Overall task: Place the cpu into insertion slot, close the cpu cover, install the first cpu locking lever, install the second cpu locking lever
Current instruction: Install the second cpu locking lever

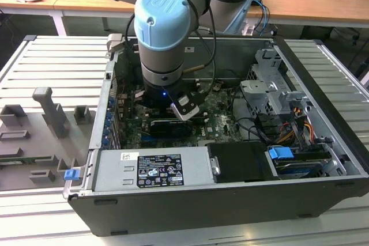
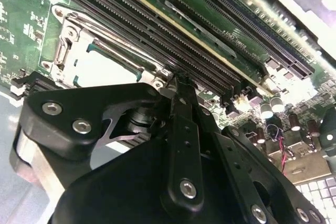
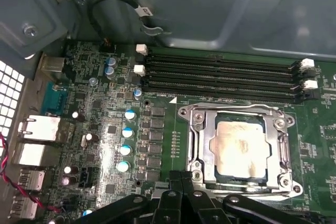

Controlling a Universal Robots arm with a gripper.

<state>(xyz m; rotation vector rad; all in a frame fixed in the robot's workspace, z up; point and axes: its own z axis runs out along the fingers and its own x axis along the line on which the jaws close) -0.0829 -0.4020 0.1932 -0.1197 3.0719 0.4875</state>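
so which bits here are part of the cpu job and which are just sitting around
Job:
cpu, in its socket
cpu cover, closed over it
gripper, shut, at the socket's edge

Just there:
memory slots
blue-topped capacitors
power supply
drive cage

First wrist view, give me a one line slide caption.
Gripper poised at the edge of the socket, cpu seated under the lowered cpu cover on the motherboard.

You see a ribbed grey metal worktop (image 1: 34,61) under the scene; behind its far edge stand wooden desks (image 1: 305,4) on white legs (image 1: 59,24).
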